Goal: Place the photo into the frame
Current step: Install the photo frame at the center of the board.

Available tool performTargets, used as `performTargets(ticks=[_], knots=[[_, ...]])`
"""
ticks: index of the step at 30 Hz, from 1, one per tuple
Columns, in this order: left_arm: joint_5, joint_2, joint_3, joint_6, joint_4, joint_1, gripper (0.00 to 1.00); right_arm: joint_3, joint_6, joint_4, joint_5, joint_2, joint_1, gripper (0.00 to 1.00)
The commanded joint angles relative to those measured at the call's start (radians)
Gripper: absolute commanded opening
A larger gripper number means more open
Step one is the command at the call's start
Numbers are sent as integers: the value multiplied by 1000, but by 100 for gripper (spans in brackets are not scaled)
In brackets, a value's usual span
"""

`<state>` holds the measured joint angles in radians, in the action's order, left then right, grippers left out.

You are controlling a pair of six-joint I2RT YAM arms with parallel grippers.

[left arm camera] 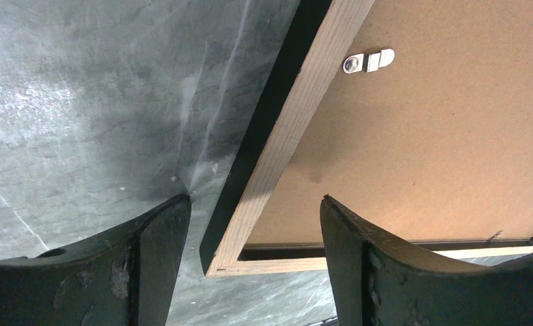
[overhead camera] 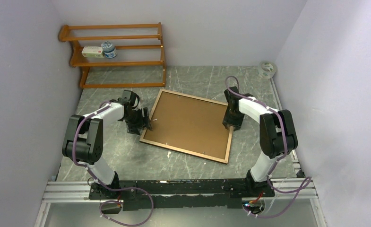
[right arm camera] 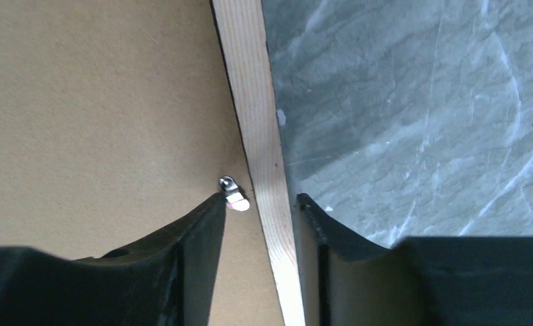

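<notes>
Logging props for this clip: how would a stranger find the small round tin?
Look to the far left corner of the table, where an orange-brown wooden rack stands. On its middle shelf sit two items; the tin is the right one, round and blue-white, unlike the flat pale box beside it.

Frame (left arm camera: 297, 115) x1, rack (overhead camera: 117, 62) x1, arms (overhead camera: 86, 137) (overhead camera: 275, 130) x2

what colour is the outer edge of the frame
Black on the frame's outer edge; left wrist view shows it best.
</notes>
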<state>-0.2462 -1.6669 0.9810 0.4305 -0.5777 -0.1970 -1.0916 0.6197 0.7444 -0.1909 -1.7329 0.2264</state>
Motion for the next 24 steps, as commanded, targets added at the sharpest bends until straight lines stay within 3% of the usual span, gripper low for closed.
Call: performTargets(ticks=[1, 8, 11, 20, 24], knots=[[-13, -21, 18, -19, -24, -4, 75, -18, -17, -61, -72, -32, -1, 41], [-13, -29, 19, -19, -24, -4, 75, -36, -52, -62, -80, -45, 0, 24], [-9, -28, 22, -20, -28, -4, 75, -43, -54, -60, -70, -50, -1, 23], [46, 2, 52, -17, -51, -4, 75, -88, -57, -19, -28, 64, -1, 57], [65, 14, 75, -18, -51, -3, 77, -109, -53, -54, 41, 120, -1, 62]])
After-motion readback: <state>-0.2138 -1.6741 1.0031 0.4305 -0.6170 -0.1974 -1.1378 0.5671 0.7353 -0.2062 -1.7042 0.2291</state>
